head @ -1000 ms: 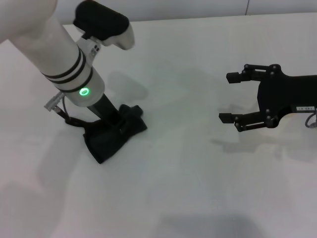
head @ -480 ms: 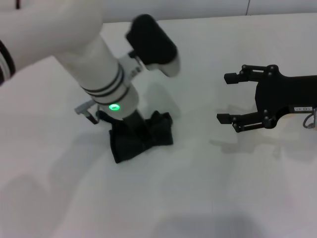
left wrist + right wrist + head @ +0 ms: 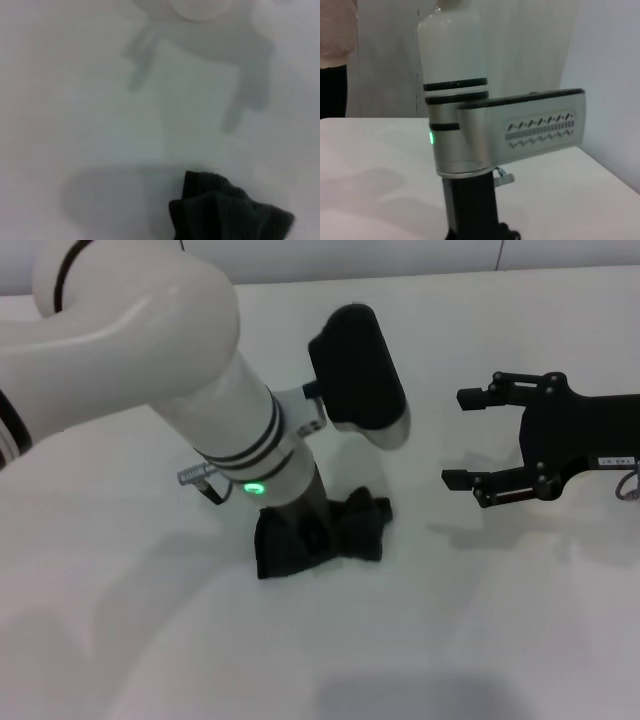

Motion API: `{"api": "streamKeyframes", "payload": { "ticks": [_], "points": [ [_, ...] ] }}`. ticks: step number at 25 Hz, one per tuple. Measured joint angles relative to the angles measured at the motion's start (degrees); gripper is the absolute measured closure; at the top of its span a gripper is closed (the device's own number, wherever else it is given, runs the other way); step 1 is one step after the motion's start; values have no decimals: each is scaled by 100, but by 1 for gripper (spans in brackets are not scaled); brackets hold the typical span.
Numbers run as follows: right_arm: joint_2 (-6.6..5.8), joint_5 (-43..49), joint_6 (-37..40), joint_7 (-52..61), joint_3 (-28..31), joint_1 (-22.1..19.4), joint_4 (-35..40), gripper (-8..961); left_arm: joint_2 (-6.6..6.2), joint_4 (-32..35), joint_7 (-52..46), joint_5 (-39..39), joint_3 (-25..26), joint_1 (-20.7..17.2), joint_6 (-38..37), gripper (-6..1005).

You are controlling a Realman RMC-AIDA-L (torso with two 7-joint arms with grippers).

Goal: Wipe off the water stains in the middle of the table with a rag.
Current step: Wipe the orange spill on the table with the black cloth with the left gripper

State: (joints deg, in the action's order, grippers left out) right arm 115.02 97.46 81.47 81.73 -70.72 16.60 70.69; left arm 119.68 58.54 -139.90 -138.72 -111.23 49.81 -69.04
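Note:
The dark rag (image 3: 345, 532) lies bunched on the white table (image 3: 450, 630), near its middle. My left gripper (image 3: 305, 530) comes straight down into the cloth and is shut on it, its fingertips buried in the folds. A corner of the rag (image 3: 225, 215) shows in the left wrist view. The water stains are not visible; they may lie under the rag or the arm. To the right, above the table, my right gripper (image 3: 462, 437) hangs open and holds nothing. It points toward the rag from about a hand's width away.
The left arm's white forearm (image 3: 230, 420) and its black-and-silver wrist block (image 3: 358, 370) lean over the table's middle. The right wrist view shows that arm's column (image 3: 462, 150) standing on the table. A wall runs along the far edge.
The left gripper has dragged the rag across the table to the right, toward the middle. The right gripper has stayed where it was.

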Motion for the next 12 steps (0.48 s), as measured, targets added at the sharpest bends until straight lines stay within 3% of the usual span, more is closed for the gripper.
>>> {"api": "streamKeyframes", "payload": {
  "ticks": [6,12],
  "points": [
    [-5,0,0,1,0,14,5,83,-8,-253,-979,-756,399,64,-29,905],
    [-6,0,0,6,-3,17,12,84,-33,-552,-1762,-1241,1417,184,-639,883]
  ]
}}
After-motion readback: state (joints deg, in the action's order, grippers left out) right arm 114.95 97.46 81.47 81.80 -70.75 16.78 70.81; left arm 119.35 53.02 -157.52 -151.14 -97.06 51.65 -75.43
